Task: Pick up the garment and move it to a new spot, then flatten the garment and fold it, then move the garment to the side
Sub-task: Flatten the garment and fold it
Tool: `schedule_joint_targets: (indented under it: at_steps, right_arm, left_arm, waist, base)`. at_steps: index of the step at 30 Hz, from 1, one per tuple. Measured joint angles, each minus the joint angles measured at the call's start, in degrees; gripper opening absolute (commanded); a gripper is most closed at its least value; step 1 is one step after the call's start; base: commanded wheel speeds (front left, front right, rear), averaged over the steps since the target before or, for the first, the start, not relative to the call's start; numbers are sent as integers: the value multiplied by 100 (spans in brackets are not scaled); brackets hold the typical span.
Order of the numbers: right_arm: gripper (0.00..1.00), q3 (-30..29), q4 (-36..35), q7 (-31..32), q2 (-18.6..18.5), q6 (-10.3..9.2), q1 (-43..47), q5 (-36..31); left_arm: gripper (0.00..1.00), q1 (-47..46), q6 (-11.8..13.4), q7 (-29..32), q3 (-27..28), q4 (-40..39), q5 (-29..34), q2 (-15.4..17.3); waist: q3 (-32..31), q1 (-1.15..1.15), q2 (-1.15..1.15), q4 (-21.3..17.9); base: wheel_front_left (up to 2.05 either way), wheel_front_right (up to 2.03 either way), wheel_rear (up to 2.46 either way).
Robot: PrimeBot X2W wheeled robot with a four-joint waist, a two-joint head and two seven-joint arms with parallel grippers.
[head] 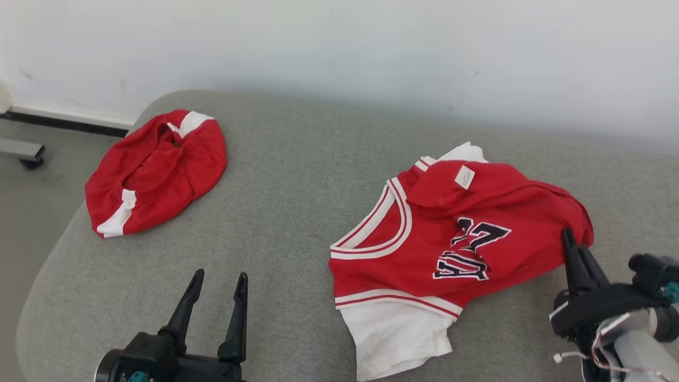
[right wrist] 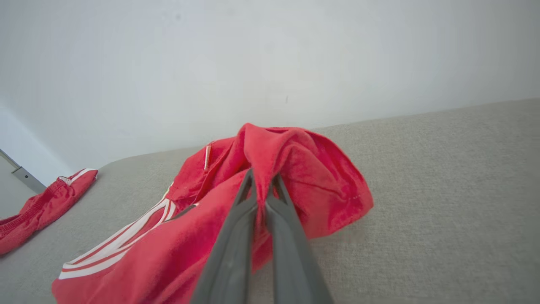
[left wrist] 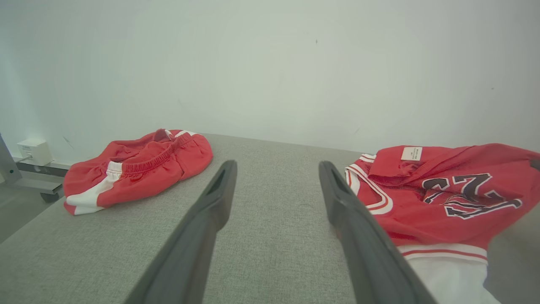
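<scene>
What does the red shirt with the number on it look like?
The shirt is a red basketball jersey of soft-looking knit. It has white and red striped trim at the round neck and armholes, dark white-edged letters and numbers on the front, a small white tag, and white sleeves poking out of the armholes. It lies crumpled on the grey cushion, its bottom part folded over. The right gripper is shut on a fold at its right edge.

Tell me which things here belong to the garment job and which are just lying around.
In the job: red jersey; right gripper, shut on the jersey's edge; left gripper, open, over the grey cushion.
Lying about: red shorts, at the far left corner.
</scene>
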Motion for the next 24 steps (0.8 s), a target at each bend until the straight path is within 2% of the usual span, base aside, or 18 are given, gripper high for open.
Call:
schedule_joint_targets:
  at_steps: [4,10,11,12,17,24]
  right_arm:
    - [0,-183,-297,1,24,0,476,-269]
    - [0,-488,-124,349,88,0,655,-424]
    - [22,-523,-97,353,129,0,669,-463]
    - [100,-582,-57,368,189,0,671,-457]
    - [100,-728,40,246,242,0,683,-712]
    - [100,-1053,-238,56,243,0,779,-829]
  left_arm:
    - [100,82,2,0,19,-1,-5,1]
    - [100,94,8,0,-66,2,-60,-1]
    - [100,95,10,0,-71,3,-67,0]
    - [100,95,11,0,-79,3,-75,0]
    - [100,103,29,0,-52,0,-84,-2]
    - [100,151,49,0,43,-35,-55,-1]
  waist:
    - [-153,0,0,-117]
    - [-234,0,0,-189]
    - [-231,0,0,-179]
    - [-228,0,0,-171]
    - [-211,0,0,-178]
    - [-218,0,0,-301]
  base:
    - [0,0,0]
    - [0,0,0]
    - [0,0,0]
    - [0,0,0]
    - [0,0,0]
    - [0,0,0]
